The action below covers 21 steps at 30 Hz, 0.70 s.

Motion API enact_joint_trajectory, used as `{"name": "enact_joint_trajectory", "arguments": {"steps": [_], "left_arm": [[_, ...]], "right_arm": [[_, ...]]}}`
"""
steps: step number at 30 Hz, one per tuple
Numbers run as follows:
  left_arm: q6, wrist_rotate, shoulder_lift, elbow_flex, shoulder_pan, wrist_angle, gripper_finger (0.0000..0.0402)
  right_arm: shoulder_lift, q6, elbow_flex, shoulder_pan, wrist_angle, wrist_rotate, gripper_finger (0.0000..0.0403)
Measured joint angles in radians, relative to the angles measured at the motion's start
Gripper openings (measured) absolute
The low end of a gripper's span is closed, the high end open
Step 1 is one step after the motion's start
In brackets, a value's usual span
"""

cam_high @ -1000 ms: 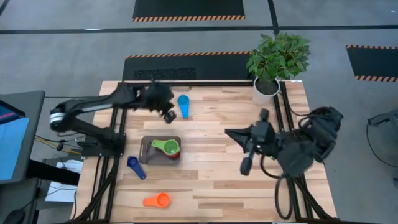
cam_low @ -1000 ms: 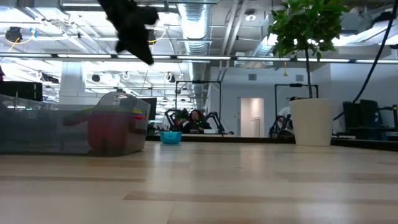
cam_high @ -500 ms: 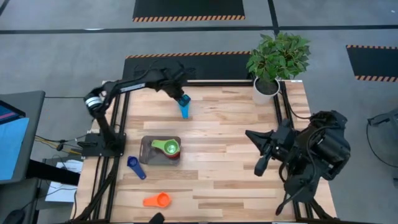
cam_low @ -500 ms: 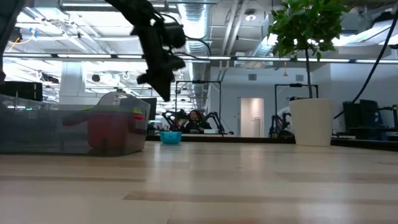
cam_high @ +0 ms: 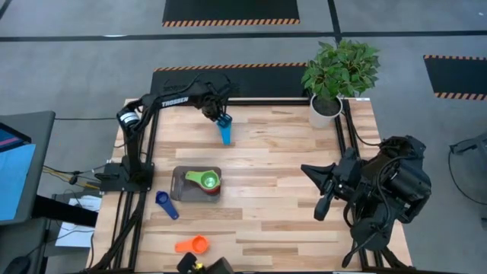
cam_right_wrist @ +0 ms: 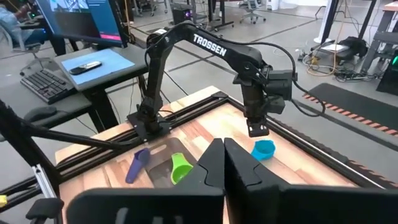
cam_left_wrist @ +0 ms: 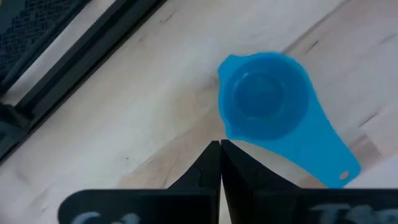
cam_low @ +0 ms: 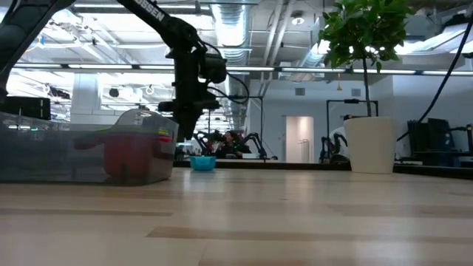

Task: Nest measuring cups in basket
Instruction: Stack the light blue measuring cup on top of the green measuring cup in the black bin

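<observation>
Worktop (cam_high: 266,183) is seen with basket (cam_high: 179,180) holding green cup (cam_high: 204,180). Left pincer (cam_high: 221,119) is closed, empty, hung just above light blue cup (cam_high: 225,134). Right pincer (cam_high: 319,210) is closed, parked at the right edge.

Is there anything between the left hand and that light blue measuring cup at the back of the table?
Nothing visible. The left hand, fingers shut, hangs just above the light blue measuring cup, with only bare table around the cup. The basket and the other cups sit nearer the front.
</observation>
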Motion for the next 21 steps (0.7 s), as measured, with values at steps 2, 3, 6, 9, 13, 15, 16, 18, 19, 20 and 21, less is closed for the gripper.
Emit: {"name": "enact_joint_trajectory", "arguments": {"steps": [2,3,6,9,13,15,16,18,19,20,21], "left_arm": [[-0.021,-0.008,0.0,0.0,0.01,0.008,0.0],[-0.029,-0.006,0.0,0.0,0.018,0.011,0.0],[-0.045,0.015,0.013,0.001,0.036,0.012,0.0],[-0.049,0.035,0.035,0.001,0.044,0.011,0.0],[-0.058,0.102,0.072,0.006,0.045,0.038,0.0],[-0.065,0.106,0.1,0.009,0.046,0.047,0.0],[-0.067,0.11,0.114,0.012,0.046,0.038,0.0],[-0.065,0.112,0.139,0.019,0.045,0.032,0.0],[-0.065,0.113,0.147,0.019,0.042,0.04,0.0],[-0.064,0.12,0.15,0.019,0.038,0.036,0.0],[-0.064,0.127,0.156,0.019,0.03,0.032,0.0]], "right_arm": [[0.0,0.0,0.0,0.0,0.0,-0.001,0.0015],[0.0,0.0,0.0,0.0,0.0,-0.001,0.0015],[0.001,-0.001,0.0,0.0,0.0,-0.015,0.0008],[0.002,-0.001,0.0,0.0,0.0,-0.028,0.0005],[0.002,-0.002,0.0,0.0,0.002,-0.05,0.0016],[0.002,-0.002,0.0,0.0,0.002,-0.058,0.0017],[0.002,-0.002,0.0,0.0,0.003,-0.063,0.0015],[0.002,-0.004,0.0,0.0,0.003,-0.078,0.0008],[0.002,-0.004,0.0,0.0,0.003,-0.081,0.0006],[0.002,-0.004,0.0,0.0,0.003,-0.083,0.0005],[0.002,-0.004,0.0,0.0,0.003,-0.083,0.0005]]}}
